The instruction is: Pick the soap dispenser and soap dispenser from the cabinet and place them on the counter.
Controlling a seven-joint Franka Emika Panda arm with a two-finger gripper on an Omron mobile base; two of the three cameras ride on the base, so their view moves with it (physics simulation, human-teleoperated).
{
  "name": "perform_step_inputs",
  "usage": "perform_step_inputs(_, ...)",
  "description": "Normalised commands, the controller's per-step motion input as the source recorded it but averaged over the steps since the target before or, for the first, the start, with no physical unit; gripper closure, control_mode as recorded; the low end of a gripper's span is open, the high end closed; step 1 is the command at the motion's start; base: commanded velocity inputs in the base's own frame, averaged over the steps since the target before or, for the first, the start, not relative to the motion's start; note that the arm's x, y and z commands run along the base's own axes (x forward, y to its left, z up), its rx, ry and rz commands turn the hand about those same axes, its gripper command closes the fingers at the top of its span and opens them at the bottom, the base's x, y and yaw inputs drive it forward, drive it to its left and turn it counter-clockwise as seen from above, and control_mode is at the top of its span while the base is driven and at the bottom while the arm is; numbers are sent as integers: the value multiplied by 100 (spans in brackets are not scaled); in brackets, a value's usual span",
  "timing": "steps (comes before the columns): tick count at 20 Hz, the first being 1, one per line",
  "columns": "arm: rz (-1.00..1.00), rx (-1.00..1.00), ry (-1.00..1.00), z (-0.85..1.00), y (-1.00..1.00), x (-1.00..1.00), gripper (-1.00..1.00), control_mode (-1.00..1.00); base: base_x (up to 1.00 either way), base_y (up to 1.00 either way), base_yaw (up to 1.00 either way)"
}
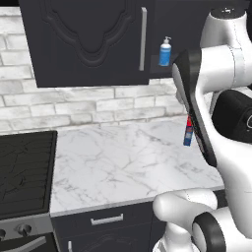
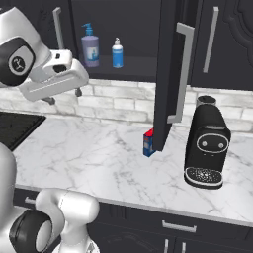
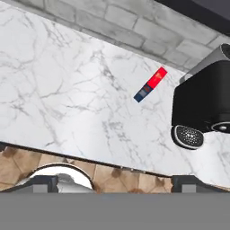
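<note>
right base view: gripper wide open, empty, above counter.

Even, fairly bright rendered light with no single visible source falls on the white marble counter, which shows no glare. The open cabinet is dim inside, and no clear shadow lies under the coffee machine near the counter's right edge. All views look slightly soft and pixelated, without edge distortion.
</note>
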Motion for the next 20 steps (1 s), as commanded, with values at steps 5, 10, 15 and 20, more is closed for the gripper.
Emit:
perform_step_inputs(5, -1, 7, -24, 12, 20, 11, -100, -100, 0, 0, 0)
perform_step_inputs(10, -1, 2, -17, 23, 37, 16, -100, -100, 0, 0, 0)
perform_step_inputs(15, -1, 0, -14, 20, 31, 24, -100, -100, 0, 0, 0)
perform_step_inputs(20, 0, 0, -10, 19, 28, 34, -100, -100, 0, 0, 0)
